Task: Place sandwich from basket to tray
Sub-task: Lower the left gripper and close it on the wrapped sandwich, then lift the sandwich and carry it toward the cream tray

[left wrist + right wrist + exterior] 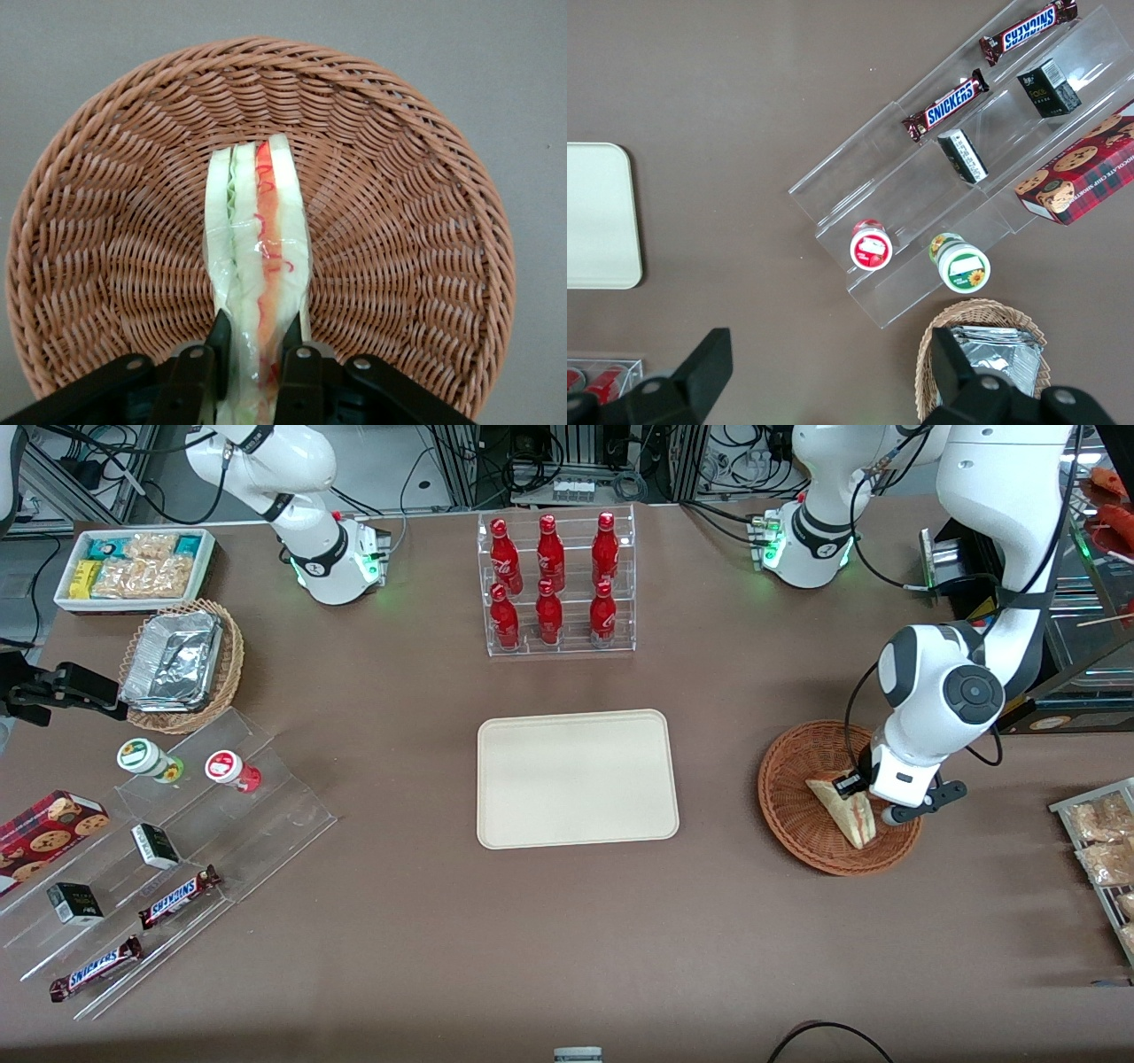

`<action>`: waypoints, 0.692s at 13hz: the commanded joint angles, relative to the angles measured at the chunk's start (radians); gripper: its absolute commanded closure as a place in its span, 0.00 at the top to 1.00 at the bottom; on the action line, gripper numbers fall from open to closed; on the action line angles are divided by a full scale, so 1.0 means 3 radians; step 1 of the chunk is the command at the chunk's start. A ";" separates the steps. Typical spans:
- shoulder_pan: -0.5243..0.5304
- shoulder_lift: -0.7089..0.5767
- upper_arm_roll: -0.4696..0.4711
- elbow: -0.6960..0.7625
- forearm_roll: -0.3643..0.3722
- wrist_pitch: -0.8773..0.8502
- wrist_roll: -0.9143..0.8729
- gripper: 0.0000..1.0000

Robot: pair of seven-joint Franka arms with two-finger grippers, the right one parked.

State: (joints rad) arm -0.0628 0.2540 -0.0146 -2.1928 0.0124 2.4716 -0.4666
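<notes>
From my station I saw the hand (pixel 257 354) down inside the basket (pixel 416 266), its two black fingers (pixel 217 341) closed onto the end of the sandwich (pixel 257 239) nearest the wrist, one finger pressed against each bread face. The gap between them was narrow, filled by the wedge itself. The sandwich stood on edge, its cut side facing the wrist camera, with green filling along one bread slice and orange-red along the other; a clear wrap showed over the layers. From the fingers it ran out across the woven floor toward the basket's rim. I could not tell whether its underside rested on the wicker or hung just clear of it.

In the front view the hand (pixel 873 802) sat over the part of the basket (pixel 788 797) toward the working arm's end of the surface (pixel 567 939), and the sandwich (pixel 846 806) showed as a pale triangle within the wicker bowl, partly covered by the arm's wrist. The cream tray (pixel 578 778) lay at the middle of the surface, well apart from the basket, toward the parked arm's end from it. A clear rack of red cola bottles (pixel 554 584) stood farther from the front camera than the tray.
</notes>
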 commanded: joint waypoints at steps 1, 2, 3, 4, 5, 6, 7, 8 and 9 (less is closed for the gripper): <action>-0.0031 -0.0263 0.0008 0.0099 0.0081 -0.0413 -0.0030 0.00; -0.0046 -0.0314 0.0003 0.0211 0.0168 -0.0653 -0.0030 0.00; -0.0102 -0.0345 -0.0002 0.0344 0.0260 -0.0894 -0.0030 0.00; -0.0184 -0.0351 0.0003 0.0543 0.0311 -0.1190 -0.0030 0.00; -0.0271 -0.0335 0.0003 0.0783 0.0317 -0.1501 -0.0030 0.00; -0.0347 -0.0320 -0.0002 0.1018 0.0317 -0.1788 -0.0030 0.00; -0.0444 -0.0305 -0.0007 0.1228 0.0312 -0.2024 -0.0030 0.00; -0.0557 -0.0274 -0.0007 0.1392 0.0307 -0.2163 -0.0060 0.00; -0.0649 -0.0274 -0.0007 0.1469 0.0296 -0.2230 -0.0035 0.00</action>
State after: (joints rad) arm -0.2006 0.1428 -0.0248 -1.8390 0.0893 1.8704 -0.4674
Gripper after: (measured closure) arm 0.850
